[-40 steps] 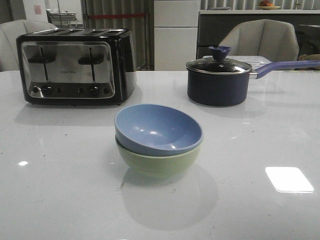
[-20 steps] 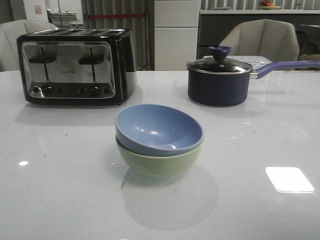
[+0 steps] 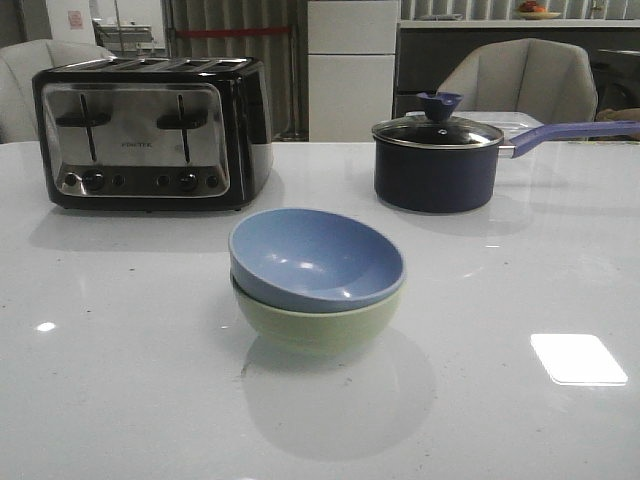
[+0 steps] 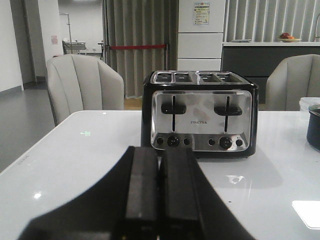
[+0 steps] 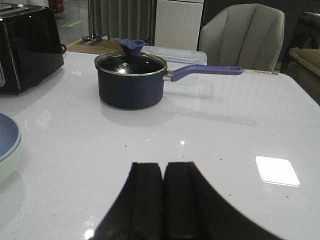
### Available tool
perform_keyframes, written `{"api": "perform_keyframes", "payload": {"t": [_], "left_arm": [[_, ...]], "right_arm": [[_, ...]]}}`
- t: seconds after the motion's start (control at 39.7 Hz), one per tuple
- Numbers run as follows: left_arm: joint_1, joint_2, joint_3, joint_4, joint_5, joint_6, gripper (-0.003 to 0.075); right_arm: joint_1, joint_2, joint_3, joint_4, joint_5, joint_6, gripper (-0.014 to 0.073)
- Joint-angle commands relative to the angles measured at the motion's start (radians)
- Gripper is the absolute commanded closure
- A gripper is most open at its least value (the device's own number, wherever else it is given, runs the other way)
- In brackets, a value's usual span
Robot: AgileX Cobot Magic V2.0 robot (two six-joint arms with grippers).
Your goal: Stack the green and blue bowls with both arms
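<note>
The dusty blue bowl point(image 3: 316, 258) sits nested, slightly tilted, inside the pale green bowl point(image 3: 315, 326) at the middle of the white table point(image 3: 120, 380). An edge of both bowls shows in the right wrist view: blue bowl point(image 5: 7, 139), green bowl point(image 5: 7, 165). Neither gripper shows in the front view. My left gripper point(image 4: 159, 152) is shut and empty, well above the table, facing the toaster. My right gripper point(image 5: 163, 166) is shut and empty, over bare table to the right of the bowls.
A black and chrome toaster point(image 3: 150, 130) stands at the back left. A dark saucepan with a glass lid point(image 3: 438, 150) and a purple handle point(image 3: 570, 131) stands at the back right. Chairs stand behind the table.
</note>
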Motion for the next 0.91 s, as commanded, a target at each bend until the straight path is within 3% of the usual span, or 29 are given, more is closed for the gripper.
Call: {"api": "perform_keyframes", "payload": {"t": [0.0,0.15,0.63,0.78,0.88], "left_arm": [[-0.001,-0.017,0.007,-0.001,-0.091,-0.011,0.0621],[-0.001,-0.017,0.007,-0.001,-0.091,-0.011,0.0621],[-0.001,-0.017,0.007,-0.001,-0.091,-0.011,0.0621],[-0.001,-0.017,0.007,-0.001,-0.091,-0.011,0.0621],[-0.001,-0.017,0.007,-0.001,-0.091,-0.011,0.0621]], "right_arm": [[-0.006,-0.014,0.019,0.015,-0.147,-0.001,0.0566],[-0.007,-0.051,0.092,0.015,-0.257,-0.001,0.0566],[-0.007,-0.05,0.09,-0.015,-0.277,0.008,0.0566],[-0.007,-0.05,0.09,-0.292,-0.296,0.281,0.0566],[-0.007,-0.05,0.09,-0.321,-0.297,0.344,0.0566]]}}
